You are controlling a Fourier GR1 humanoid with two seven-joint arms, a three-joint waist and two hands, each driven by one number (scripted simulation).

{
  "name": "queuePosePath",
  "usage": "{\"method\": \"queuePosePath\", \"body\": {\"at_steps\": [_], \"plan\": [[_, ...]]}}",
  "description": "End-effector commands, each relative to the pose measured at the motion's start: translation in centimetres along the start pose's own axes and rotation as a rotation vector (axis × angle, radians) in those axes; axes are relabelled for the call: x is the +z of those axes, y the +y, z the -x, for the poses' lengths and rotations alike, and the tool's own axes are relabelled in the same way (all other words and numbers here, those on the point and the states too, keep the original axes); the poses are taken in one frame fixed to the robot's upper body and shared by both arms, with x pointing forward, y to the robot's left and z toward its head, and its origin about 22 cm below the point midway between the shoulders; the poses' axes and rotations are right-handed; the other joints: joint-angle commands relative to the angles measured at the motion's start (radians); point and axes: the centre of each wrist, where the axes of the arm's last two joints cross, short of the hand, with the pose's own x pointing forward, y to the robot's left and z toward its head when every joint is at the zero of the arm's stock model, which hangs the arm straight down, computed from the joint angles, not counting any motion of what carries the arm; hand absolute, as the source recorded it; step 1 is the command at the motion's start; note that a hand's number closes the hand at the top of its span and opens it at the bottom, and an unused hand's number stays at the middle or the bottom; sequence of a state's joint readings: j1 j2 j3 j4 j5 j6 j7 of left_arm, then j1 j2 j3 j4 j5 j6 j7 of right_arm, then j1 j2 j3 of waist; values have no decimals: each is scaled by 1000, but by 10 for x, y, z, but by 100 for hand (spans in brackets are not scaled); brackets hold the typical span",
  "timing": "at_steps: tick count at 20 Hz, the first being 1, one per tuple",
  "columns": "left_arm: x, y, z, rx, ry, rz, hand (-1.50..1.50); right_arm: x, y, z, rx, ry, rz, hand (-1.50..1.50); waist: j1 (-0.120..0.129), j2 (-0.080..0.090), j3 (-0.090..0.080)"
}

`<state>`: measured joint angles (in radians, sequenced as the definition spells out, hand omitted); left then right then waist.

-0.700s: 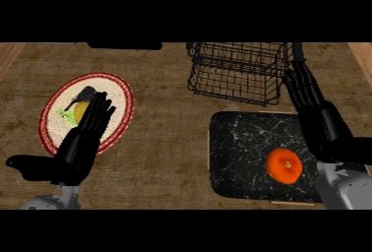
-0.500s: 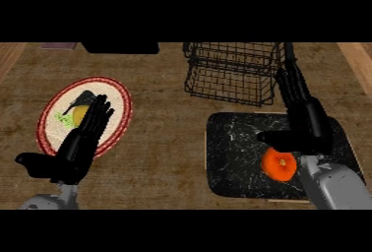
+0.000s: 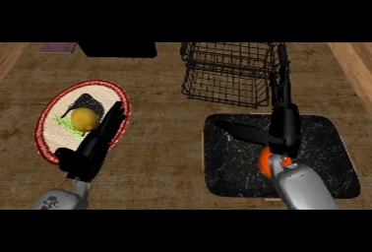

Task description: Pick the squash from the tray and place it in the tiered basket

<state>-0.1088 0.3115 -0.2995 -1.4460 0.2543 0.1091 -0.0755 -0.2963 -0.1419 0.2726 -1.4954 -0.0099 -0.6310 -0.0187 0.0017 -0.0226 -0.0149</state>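
The orange squash (image 3: 266, 160) lies on the black marbled tray (image 3: 227, 170) at the right, and only its left part shows from under my right wrist. My right hand (image 3: 284, 129) hovers over the tray just beyond the squash, open. Its fingers point straight up toward the basket and its thumb is spread to the left. The black wire tiered basket (image 3: 231, 74) stands behind the tray, at the top centre. My left hand (image 3: 96, 146) is open, resting low at the left over a plate.
A red-rimmed plate (image 3: 49, 115) at the left holds a yellow round fruit (image 3: 84, 118) on green leaves. A black box (image 3: 117, 49) and a purple item (image 3: 58, 47) sit along the back edge. Brown counter lies between plate and tray.
My right hand has swung left and down over the tray, from the tray's right side to above the squash, which it now partly covers. The left hand has turned and shifted a little to the right.
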Motion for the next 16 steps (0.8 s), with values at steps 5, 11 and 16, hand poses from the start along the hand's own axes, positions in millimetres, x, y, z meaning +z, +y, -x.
{"method": "queuePosePath", "body": {"at_steps": [5, 11, 16], "plan": [[5, 13, 17, 7, 24, -9, 0, -9, -20, -27, 392, 82, -62, -150, -23, 9, 8], [6, 14, 21, -14, 44, -30, 0, -18, -63, -19, 914, 333, -270, -150, -36, 1, -2], [1, 12, 14, -21, 37, -14, 0, -19, -52, -55, 1198, 477, -416, -150, -18, 0, 2]]}}
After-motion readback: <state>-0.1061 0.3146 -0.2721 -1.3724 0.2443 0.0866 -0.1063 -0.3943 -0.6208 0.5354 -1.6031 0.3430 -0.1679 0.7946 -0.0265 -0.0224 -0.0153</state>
